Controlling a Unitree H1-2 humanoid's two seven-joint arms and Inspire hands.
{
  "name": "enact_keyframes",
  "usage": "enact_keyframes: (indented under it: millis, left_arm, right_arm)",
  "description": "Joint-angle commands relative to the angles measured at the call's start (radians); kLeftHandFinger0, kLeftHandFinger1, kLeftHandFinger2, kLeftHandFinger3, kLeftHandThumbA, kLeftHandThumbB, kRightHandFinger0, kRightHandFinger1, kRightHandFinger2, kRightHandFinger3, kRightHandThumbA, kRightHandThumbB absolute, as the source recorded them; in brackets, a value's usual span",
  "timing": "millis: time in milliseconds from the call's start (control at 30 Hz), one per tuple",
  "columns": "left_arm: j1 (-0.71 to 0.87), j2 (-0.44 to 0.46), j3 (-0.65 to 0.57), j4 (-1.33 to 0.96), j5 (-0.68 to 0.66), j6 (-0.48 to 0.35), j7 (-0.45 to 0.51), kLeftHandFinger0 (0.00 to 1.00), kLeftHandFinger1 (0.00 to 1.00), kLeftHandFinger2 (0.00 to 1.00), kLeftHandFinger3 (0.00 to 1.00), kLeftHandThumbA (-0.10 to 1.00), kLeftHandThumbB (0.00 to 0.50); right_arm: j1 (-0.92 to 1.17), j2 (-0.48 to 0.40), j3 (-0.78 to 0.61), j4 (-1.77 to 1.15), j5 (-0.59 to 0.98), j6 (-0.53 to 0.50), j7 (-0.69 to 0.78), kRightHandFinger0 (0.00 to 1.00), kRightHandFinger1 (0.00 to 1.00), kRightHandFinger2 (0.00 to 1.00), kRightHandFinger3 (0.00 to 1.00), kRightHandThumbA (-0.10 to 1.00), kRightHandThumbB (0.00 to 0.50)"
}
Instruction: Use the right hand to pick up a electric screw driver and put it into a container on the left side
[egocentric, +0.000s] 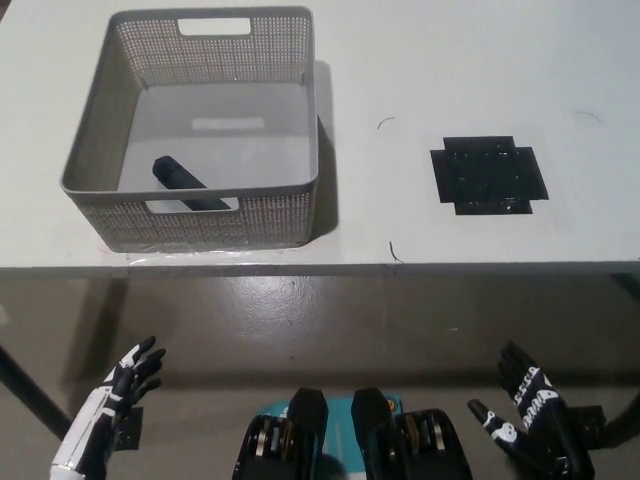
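Note:
A black electric screwdriver (186, 183) lies inside the grey perforated basket (280, 215) on the left part of the white table, near the basket's front wall. My black right hand (530, 420) hangs open below the table's front edge at the lower right, holding nothing. At the lower left, also below the table edge, my white left hand (115, 400) rests open with its fingers spread. Both hands are far from the basket.
A black cross-shaped mat (488, 175) lies flat on the right part of the white table (400, 60). The table's front edge (400, 267) runs across the middle of the view, with grey floor below it.

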Motion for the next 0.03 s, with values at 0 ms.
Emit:
enact_keyframes:
  millis: [0]
  left_arm:
    - [-0.016,0.01,0.011,-0.013,-0.008,-0.018,0.015,1.0,1.0,1.0,1.0,1.0,0.331]
  right_arm:
    - [-0.018,0.001,-0.016,-0.005,0.024,-0.018,0.031,1.0,1.0,1.0,1.0,0.88,0.387]
